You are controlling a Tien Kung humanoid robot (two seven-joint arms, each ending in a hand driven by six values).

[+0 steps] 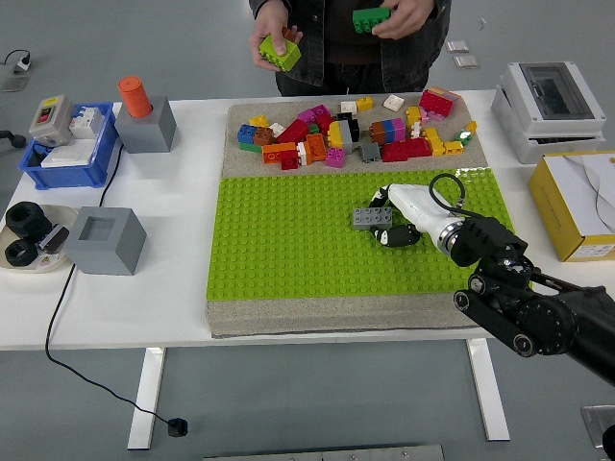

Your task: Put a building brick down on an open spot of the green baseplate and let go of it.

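Note:
The green baseplate lies across the table's middle. My right hand, white with black fingertips, is shut on a grey brick and holds it at the plate's right half, at or just above the studs. Whether the brick touches the plate I cannot tell. A pile of loose coloured bricks lies on the tan mat behind the plate. My left arm is out of view.
A person stands at the far side, holding a lime brick in one hand and a green brick in the other. Grey blocks and a blue bin stand left; boxes stand right.

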